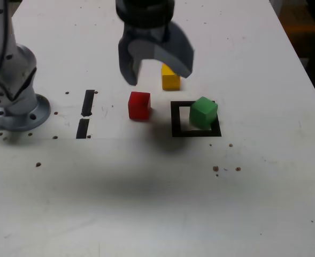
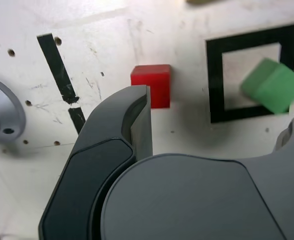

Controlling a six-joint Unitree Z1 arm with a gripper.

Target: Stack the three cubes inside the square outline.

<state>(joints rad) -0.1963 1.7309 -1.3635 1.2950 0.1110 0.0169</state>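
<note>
You are seeing only the green cube [image 1: 204,112] sitting askew over the square outline [image 1: 175,119]; red cube [image 1: 139,105] at nine o'clock, yellow cube [image 1: 170,79] at eleven, both waiting unstacked; gripper [image 1: 156,68] hanging wide, holding nothing.

text: none you can read | labels, brands: none | numbers, signs: none | checked: both views, you find no lettering on any surface

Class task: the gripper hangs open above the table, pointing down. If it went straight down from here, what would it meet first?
Probably bare table between the red cube and the yellow cube; the gripper holds nothing. Depth is unclear, so a fingertip might clip the red cube.
</note>
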